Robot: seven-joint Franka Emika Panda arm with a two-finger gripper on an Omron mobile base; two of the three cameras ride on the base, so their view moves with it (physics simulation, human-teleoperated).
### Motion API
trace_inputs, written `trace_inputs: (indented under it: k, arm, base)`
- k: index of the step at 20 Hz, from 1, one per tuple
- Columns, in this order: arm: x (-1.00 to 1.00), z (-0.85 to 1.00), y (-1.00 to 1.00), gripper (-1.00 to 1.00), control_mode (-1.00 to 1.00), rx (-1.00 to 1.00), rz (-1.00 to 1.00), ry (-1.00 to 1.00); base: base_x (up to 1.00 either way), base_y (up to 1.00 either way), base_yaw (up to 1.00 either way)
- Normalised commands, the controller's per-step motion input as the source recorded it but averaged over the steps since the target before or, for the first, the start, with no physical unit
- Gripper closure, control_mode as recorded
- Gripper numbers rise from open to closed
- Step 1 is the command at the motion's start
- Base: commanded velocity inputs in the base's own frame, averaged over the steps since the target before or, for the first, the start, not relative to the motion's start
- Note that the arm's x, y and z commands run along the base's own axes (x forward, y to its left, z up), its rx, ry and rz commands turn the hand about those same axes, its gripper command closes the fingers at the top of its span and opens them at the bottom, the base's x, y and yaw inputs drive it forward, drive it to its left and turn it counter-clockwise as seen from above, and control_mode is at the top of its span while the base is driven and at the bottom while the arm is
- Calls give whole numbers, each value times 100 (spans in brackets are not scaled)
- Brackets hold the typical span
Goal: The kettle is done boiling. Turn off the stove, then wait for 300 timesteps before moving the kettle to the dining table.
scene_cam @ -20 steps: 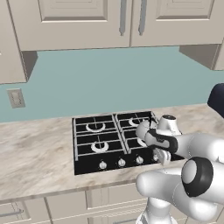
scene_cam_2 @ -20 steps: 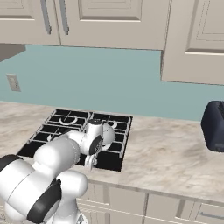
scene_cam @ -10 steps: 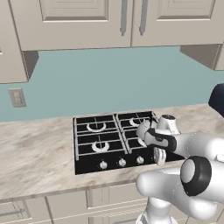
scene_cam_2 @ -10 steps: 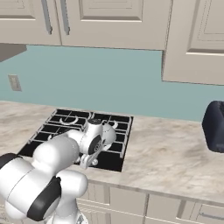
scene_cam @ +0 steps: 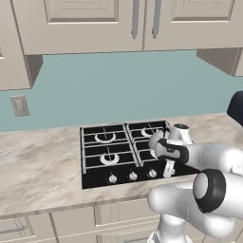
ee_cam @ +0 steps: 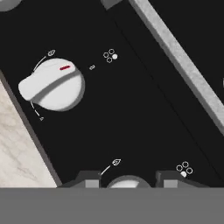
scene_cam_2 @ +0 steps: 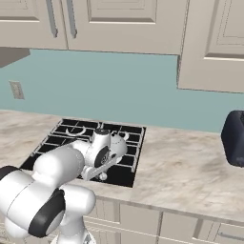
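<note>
Gripper (ee_cam: 127, 183) is sitting low over the stove (scene_cam: 109, 156), its narrowly parted tips straddling a front knob (ee_cam: 127, 182), grip unclear.

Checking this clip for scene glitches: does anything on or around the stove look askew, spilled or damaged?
Nothing stands out. The stove lies flat in the counter, its grates straight and its knobs in an even row, with no spill or damage. The pincer straddles one front knob, jaws apart.
</note>
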Motion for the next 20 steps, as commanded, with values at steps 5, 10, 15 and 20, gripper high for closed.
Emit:
trace_inputs:
  k: [5,10,15,20]
  arm:
    - [-41,-2,0,100,-100,0,-40,-1]
    - [-40,-7,0,100,-100,0,-37,-1]
    - [-27,-14,-20,100,-100,0,-7,-1]
    - [-68,-27,-33,100,-100,-3,0,-9]
  base:
    - [0,0,0]
    - [0,0,0]
    - [0,0,0]
    - [0,0,0]
